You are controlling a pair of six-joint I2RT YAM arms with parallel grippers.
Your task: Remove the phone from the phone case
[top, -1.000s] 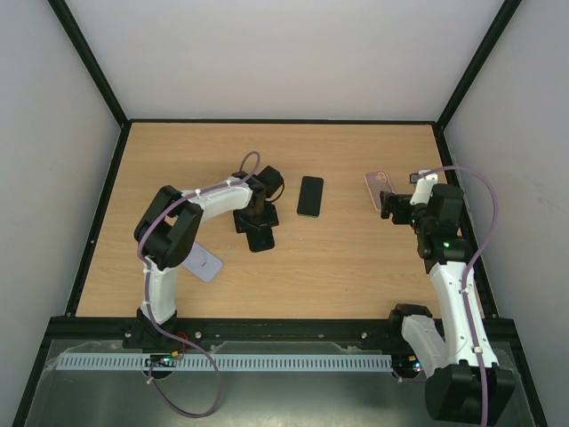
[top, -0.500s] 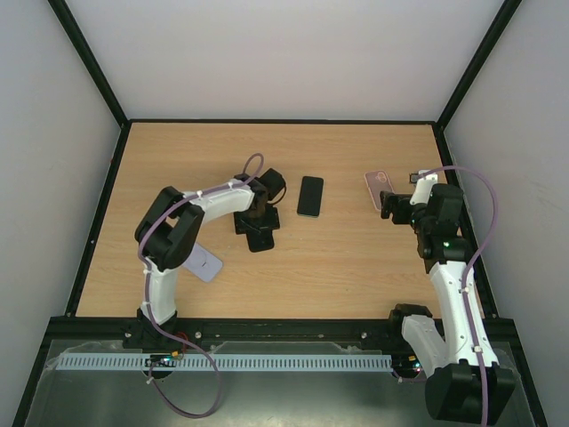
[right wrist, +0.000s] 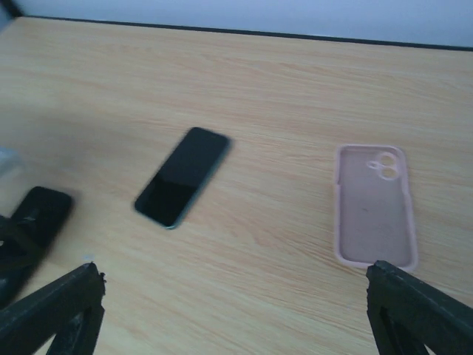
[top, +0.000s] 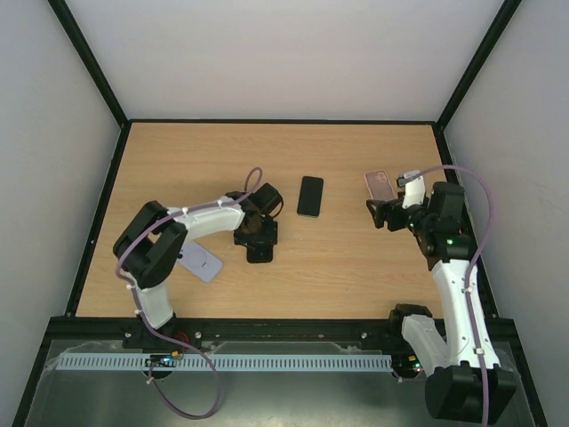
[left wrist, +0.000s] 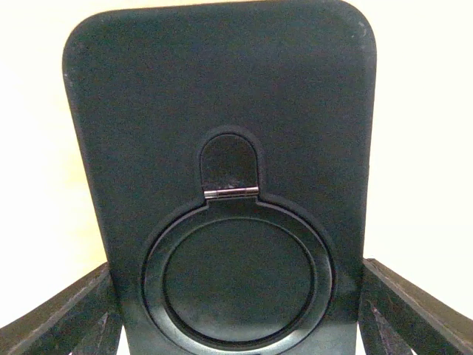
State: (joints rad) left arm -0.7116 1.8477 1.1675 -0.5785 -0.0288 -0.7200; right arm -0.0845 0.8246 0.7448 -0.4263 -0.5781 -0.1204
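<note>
**Left elbow swung outward, right wrist nudged leftward**

Swung out leftward since a second ago, left gripper (top: 256, 235) now low over matte black rounded-rectangle case (left wrist: 222, 111) with hinged ring stand, just left of glossy black slab phone (right wrist: 181, 176). Jaws wide, gripping case edges. Case face-down, contents hidden. Right of phone: soft pink case (right wrist: 373, 211), hollow side up, empty. Right gripper (right wrist: 233, 272) spread fully, holding nothing. Phone bare on pale grained wooden table (top: 178, 160).

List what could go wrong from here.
1. The left end effector grips the black case, held back up; the squeeze on its edges may slip or push it along the table.
2. The right end effector, open, hangs near the empty pink case and loose phone; reaching across may knock them.
</note>
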